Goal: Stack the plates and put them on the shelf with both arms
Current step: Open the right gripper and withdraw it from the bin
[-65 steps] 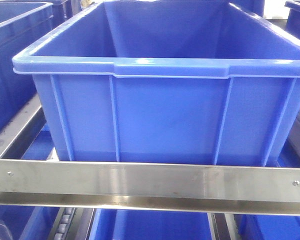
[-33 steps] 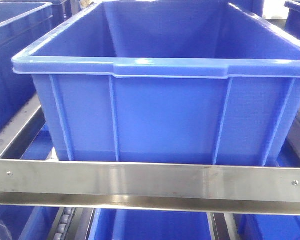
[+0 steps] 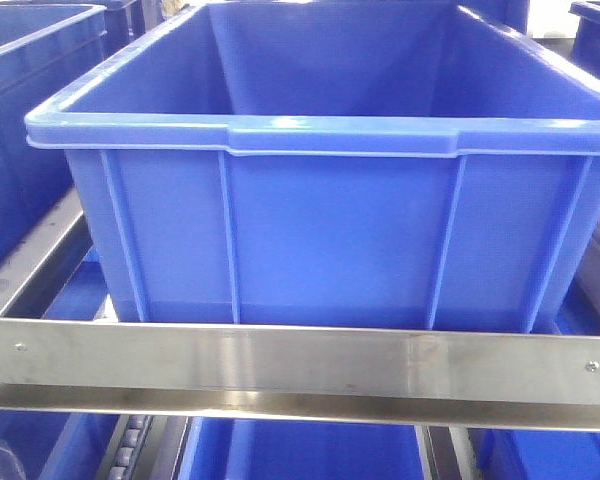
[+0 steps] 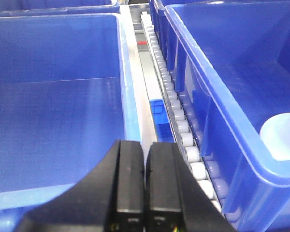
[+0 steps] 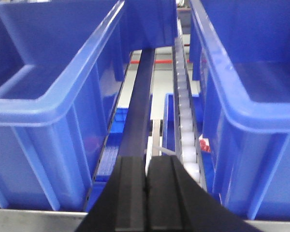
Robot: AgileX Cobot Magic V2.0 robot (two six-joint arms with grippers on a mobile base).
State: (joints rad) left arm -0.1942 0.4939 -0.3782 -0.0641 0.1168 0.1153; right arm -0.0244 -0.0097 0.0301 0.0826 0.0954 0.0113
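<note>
- Your front view is filled by one large blue plastic crate (image 3: pixel 330 230) with ribbed walls and a rolled rim; the part of its inside that shows holds nothing, though the near wall hides its floor.
- The crate sits on a shelf rack behind a brushed steel front rail (image 3: pixel 300 365). More blue crates show at the left and right edges and below the rail.
- In your left wrist view, the left gripper (image 4: pixel 145 159) hangs above the gap between two crates. Its black fingers (image 4: pixel 130 183) are pressed together with nothing between them.
- The left-hand crate (image 4: pixel 53 121) under that gripper shows a bare blue floor.
- The right-hand crate (image 4: pixel 222 87) holds a plate (image 4: pixel 282 137): a pale, faintly bluish white curved piece low against its near wall, mostly cut off by the picture's edge. You cannot tell whether it is one plate or two.
- A roller track (image 4: pixel 179 121) of small white wheels runs between these two crates.
- In your right wrist view, the right gripper (image 5: pixel 146 169) is likewise clenched on nothing, above a steel rail (image 5: pixel 137 111) and a second line of white rollers (image 5: pixel 186 121).
- Blue crates flank it on both sides (image 5: pixel 48 106) (image 5: pixel 251 111); no contents show in either.
</note>
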